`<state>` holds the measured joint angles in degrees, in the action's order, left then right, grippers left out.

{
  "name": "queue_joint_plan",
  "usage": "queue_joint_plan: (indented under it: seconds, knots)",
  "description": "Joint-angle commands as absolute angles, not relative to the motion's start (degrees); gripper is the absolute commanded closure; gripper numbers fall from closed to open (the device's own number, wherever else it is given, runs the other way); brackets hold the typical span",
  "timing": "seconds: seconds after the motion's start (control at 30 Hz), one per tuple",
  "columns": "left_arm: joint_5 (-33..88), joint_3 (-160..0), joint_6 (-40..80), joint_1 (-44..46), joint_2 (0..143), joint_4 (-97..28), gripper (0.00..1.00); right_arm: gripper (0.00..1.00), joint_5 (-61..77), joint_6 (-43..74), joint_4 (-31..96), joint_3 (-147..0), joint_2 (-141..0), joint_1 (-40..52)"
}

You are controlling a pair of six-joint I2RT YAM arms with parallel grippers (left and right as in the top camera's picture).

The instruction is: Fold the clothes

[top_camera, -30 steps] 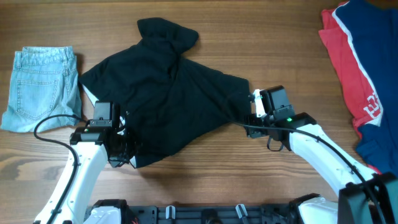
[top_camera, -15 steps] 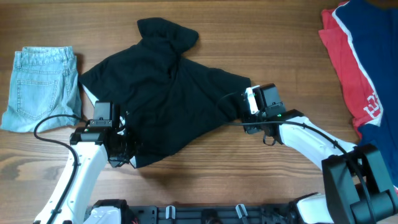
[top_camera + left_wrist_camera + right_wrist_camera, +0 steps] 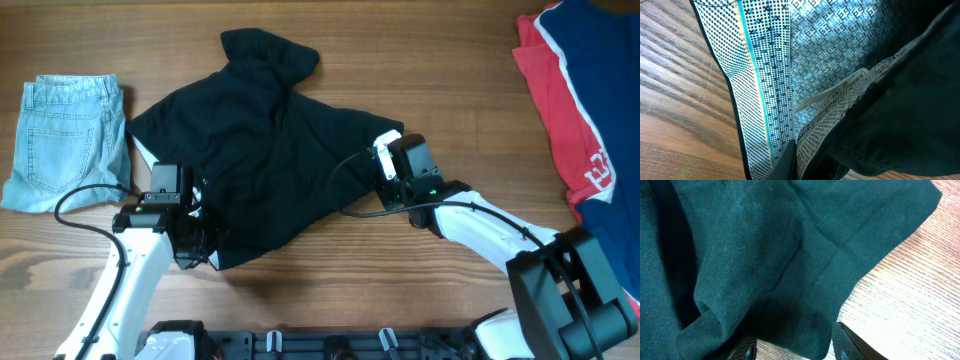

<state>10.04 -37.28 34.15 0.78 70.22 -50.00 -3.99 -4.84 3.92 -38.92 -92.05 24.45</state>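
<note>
A pair of black shorts (image 3: 270, 150) lies crumpled in the middle of the table, with its blue and white patterned lining (image 3: 775, 75) showing in the left wrist view. My left gripper (image 3: 195, 238) is at the shorts' waistband. Its fingers (image 3: 800, 165) are closed in the folds of patterned and black cloth. My right gripper (image 3: 383, 168) is at the end of one leg of the shorts. Its two fingers (image 3: 795, 347) are apart, with the edge of the black shorts' leg lying between them.
Folded light denim shorts (image 3: 68, 140) lie at the far left. A red and blue garment (image 3: 580, 100) lies at the right edge. Bare wooden table (image 3: 420, 60) shows behind and in front of the black shorts.
My right gripper has moved left across the table onto one leg of the black shorts. The left arm and the black shorts have not moved.
</note>
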Motion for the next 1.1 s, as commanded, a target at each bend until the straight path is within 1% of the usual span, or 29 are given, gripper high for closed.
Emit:
queue_joint_plan:
  seconds: [0.0,0.03,0.07,0.13,0.17,0.3,0.37,0.5,0.6,0.63,0.73,0.87,0.97,1.07]
  knots:
    - [8.91,-38.28,33.23,0.36,69.63,-50.19,0.96,0.53,-1.87,-6.09,1.83,-38.72,-93.58,24.56]
    - [8.91,-38.28,33.23,0.36,69.63,-50.24,0.96,0.59,-0.80,-6.04,1.04,-38.72,-93.78,24.56]
    - [8.91,-38.28,33.23,0.36,69.63,-50.28,0.96,0.67,-0.05,-5.91,0.60,-38.72,-94.13,24.58]
    - [8.91,-38.28,33.21,0.36,69.63,-50.50,0.96,0.89,0.01,-5.54,0.64,-38.70,-95.04,24.58]
    - [8.88,-38.28,33.21,0.36,69.63,-50.52,0.96,0.96,-0.16,-5.23,0.91,-38.70,-95.59,24.58]
    - [8.88,-38.28,33.21,0.36,69.63,-50.50,0.96,0.96,-10.20,2.39,3.40,-38.72,-95.31,24.51]
    - [8.88,-38.28,33.21,0.36,69.63,-50.50,0.96,0.96,-22.61,9.13,7.88,-39.33,-92.27,24.34]
    - [10.52,-38.35,32.73,0.36,69.63,-50.43,0.96,0.96,-33.98,13.63,17.08,-41.58,-83.68,21.06]
    - [19.92,-41.41,26.85,0.54,69.28,-51.11,0.96,0.96,-34.70,13.80,21.80,-41.69,-74.35,16.71]
    - [21.10,-43.53,25.87,0.51,68.60,-52.23,0.96,0.96,-34.70,14.35,22.92,-41.71,-71.48,15.86]
    - [20.97,-51.13,24.71,0.51,65.63,-56.10,0.96,0.96,-34.74,16.47,27.35,-43.03,-63.90,15.14]
    - [19.73,-62.87,24.18,0.51,61.08,-59.07,0.96,0.96,-35.86,16.56,35.14,-48.77,-54.98,15.14]
    - [18.94,-72.79,24.16,0.49,57.30,-61.17,0.96,0.96,-38.11,15.66,41.87,-57.69,-49.80,15.14]
    - [14.00,-83.15,24.18,0.47,53.08,-63.35,0.96,0.96,-38.13,11.51,45.74,-67.09,-46.65,15.14]
